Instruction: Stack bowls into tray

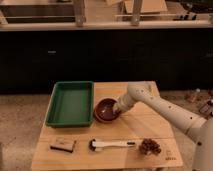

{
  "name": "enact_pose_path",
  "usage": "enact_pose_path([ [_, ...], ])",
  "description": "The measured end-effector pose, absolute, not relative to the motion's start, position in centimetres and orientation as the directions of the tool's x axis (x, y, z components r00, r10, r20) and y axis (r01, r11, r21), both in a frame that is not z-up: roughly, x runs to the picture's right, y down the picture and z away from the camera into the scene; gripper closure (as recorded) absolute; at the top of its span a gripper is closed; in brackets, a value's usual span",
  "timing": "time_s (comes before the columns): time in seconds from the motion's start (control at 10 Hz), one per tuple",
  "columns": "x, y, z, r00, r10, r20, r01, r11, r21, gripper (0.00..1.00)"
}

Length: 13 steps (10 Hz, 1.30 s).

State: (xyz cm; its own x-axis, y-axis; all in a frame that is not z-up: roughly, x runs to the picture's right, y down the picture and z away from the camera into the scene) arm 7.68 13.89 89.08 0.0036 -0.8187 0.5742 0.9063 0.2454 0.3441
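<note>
One white arm reaches down to the bowls. The gripper is at their rim on the right side of the view. Whether it is clamped on the rim I cannot tell. The bowls sit nested on the wooden table, just left of the gripper. The green tray lies further left, just beside them.

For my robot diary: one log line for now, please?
gripper at bowls | bowls beside tray, not inside

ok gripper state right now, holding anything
gripper: at the rim of the nested bowls beside the green tray; open or shut cannot be told
</note>
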Motion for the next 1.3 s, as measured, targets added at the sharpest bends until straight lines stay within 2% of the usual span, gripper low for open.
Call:
enact_pose_path([
  [0.7, 9.2, 11.5, 86.0, 0.031, -0.858, 0.513, 0.902, 0.245, 0.356, 1.00],
  [1.3, 9.2, 7.3, 82.6, 0.002, -0.880, 0.475, 0.922, 0.185, 0.339, 1.00],
])
